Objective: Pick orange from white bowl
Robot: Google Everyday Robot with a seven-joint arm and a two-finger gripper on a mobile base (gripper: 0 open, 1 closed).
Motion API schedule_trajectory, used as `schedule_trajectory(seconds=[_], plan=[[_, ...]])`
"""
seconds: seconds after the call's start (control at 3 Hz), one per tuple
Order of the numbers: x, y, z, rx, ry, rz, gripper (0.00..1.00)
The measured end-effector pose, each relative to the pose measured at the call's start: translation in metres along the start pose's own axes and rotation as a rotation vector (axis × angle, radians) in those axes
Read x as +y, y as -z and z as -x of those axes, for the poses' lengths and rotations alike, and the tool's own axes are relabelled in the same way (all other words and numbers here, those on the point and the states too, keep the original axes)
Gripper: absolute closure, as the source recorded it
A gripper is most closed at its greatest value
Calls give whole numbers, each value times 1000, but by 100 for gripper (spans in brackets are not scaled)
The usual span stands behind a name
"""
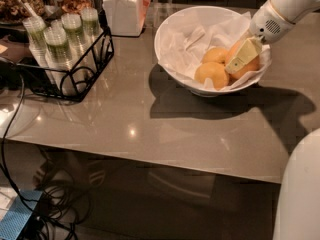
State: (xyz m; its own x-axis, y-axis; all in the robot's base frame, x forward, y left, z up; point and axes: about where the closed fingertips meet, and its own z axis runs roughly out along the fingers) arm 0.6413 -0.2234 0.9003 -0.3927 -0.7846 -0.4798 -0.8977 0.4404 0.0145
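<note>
The gripper (242, 57) is seen low inside the bowl (165, 30), its arm running off toward 2 o'clock, and it is laid against the orange (251, 67). Whether it is clenched on the fruit or released cannot be told. The orange is lodged at the bowl's 3 o'clock wall on the paper (182, 49), with two smaller fruits (212, 74) touching it at its 9 o'clock side. The grasp is judged the step in hand. Several slips could be made: the smooth round skin could be squeezed out sideways if caught off-centre, the paper (crumpled, loose) could be pinched and dragged up, a neighbour could be taken by mistake, and the bowl could be tipped if its rim is pushed.
</note>
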Motion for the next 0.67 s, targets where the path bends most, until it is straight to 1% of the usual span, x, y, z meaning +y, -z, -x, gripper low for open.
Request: schedule_trajectory(seconds=[0.67], plan=[[-1,1,0,-3,-1,-5,91]])
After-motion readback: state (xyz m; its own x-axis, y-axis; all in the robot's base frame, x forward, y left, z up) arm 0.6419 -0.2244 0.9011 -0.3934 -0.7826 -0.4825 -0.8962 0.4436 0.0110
